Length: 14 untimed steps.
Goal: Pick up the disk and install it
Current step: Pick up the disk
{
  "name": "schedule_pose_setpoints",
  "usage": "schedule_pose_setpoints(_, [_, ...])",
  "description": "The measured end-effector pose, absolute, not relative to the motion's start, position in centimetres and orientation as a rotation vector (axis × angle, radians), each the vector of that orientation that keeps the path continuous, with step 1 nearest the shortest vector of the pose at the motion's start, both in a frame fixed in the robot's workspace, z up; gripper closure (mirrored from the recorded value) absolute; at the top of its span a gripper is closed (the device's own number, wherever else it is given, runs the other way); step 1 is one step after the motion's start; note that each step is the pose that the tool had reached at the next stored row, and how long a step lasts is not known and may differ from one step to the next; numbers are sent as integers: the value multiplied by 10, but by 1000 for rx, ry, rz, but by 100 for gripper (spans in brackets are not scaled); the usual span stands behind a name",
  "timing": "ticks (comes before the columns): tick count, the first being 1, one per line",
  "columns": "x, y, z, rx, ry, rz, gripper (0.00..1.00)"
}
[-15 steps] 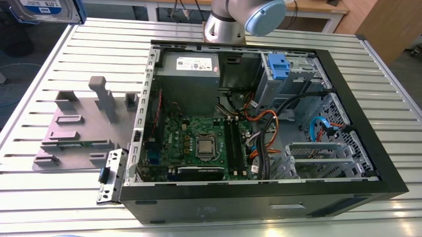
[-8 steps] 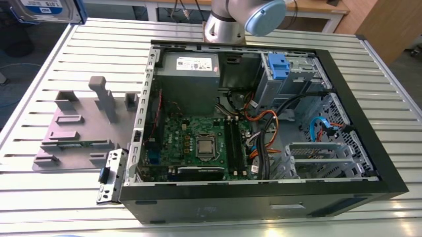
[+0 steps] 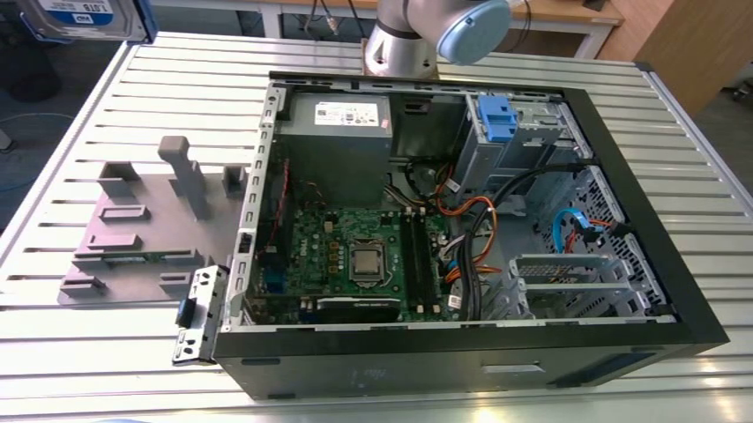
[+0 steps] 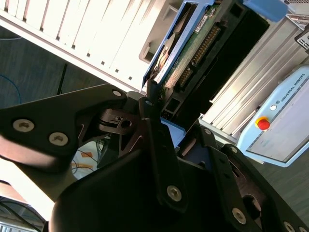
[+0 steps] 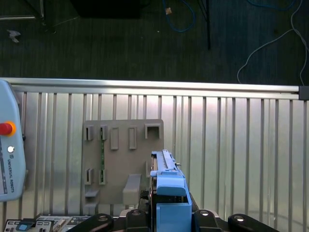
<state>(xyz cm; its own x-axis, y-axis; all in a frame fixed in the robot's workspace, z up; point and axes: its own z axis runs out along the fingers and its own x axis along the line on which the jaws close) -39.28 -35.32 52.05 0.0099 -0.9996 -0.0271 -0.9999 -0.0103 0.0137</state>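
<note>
The disk [image 3: 73, 18], silver with a blue-and-white label and blue rails, hangs at the top left corner of the exterior view, above the table's far corner. In the second wrist view my gripper [image 4: 157, 94] is shut on the disk [image 4: 190, 50], whose green circuit board and blue rail show past the black fingers [image 4: 161, 145]. In the first wrist view the disk [image 5: 166, 176] stands edge-on, high over the slatted table, with the gripper [image 5: 166, 215] closed around its blue end.
An open black computer case [image 3: 447, 352] lies on the slatted table [image 3: 706, 176], with a drive bay and blue latch [image 3: 495, 119] at its far side beside the grey power supply [image 3: 341, 123]. A grey fixture plate [image 3: 130, 238] sits at the exterior view's left. A teach pendant [image 5: 7, 145] rests nearby.
</note>
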Motion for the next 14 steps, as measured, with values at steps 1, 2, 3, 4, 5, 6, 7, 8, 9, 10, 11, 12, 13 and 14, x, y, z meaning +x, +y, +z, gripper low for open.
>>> schedule_pose_setpoints(1, [-393,-353,521,-2226,2203,45,64])
schedule_pose_setpoints(2, [-392,-353,520,-2226,2203,45,64])
schedule_pose_setpoints(3, [-392,-353,520,-2226,2203,45,64])
schedule_pose_setpoints(4, [-392,-353,520,-2226,2203,45,64])
schedule_pose_setpoints(5, [-392,-353,520,-2226,2203,45,64])
schedule_pose_setpoints(6, [-392,-353,520,-2226,2203,45,64])
schedule_pose_setpoints(7, [-391,-353,520,-2226,2203,45,64])
schedule_pose_setpoints(8, [-391,-353,520,-2226,2203,45,64])
schedule_pose_setpoints(9, [-391,-353,520,-2226,2203,45,64])
schedule_pose_setpoints(10, [-389,-353,520,-2226,2203,45,64])
schedule_pose_setpoints(11, [-386,-353,520,-2226,2203,45,64])
schedule_pose_setpoints(12, [-386,-353,520,-2226,2203,45,64])
schedule_pose_setpoints(13, [-386,-353,520,-2226,2203,45,64])
schedule_pose_setpoints(14, [-386,-353,520,-2226,2203,45,64])
